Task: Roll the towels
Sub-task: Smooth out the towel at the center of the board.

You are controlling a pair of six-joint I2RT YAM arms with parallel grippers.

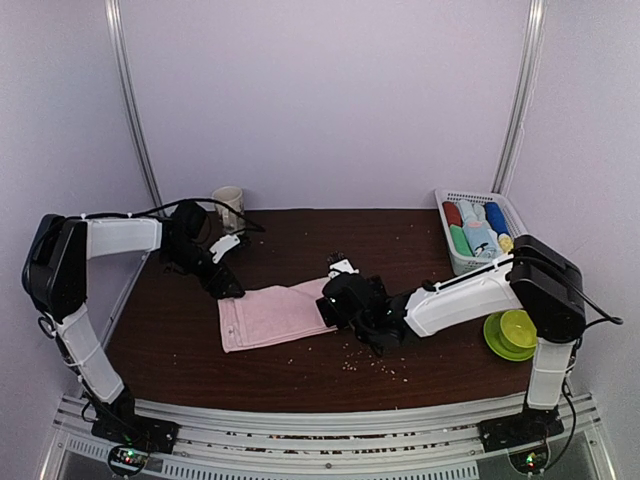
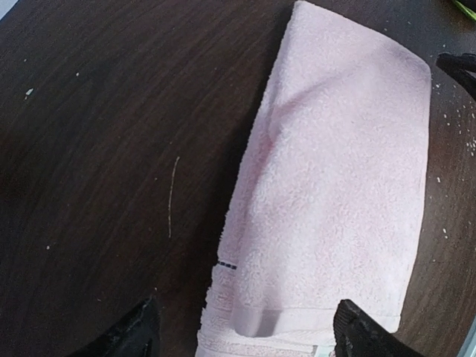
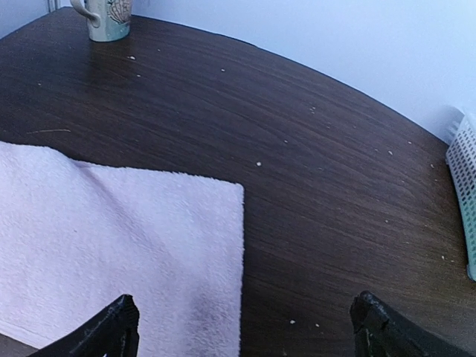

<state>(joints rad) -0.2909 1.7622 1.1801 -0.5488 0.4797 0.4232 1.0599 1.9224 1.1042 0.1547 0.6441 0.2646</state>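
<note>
Your left hand point(image 1: 228, 284) hangs over the left end of the pink towel point(image 1: 275, 315), fingers spread wide, gripping nothing. Your right hand point(image 1: 336, 303) is at the towel's right edge, jaws just as wide, nothing held. The towel lies flat and unrolled in the middle of the dark tabletop point(image 1: 300, 240). Far right, the white basket point(image 1: 441, 212) holds rolled towels point(image 1: 478, 232). A mug point(image 1: 229, 205) stands back left, and a green bowl point(image 1: 512, 333) sits by your right arm.

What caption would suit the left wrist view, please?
Pale pink terry towel flat on dark wooden table, open left hand over its hemmed end.
</note>
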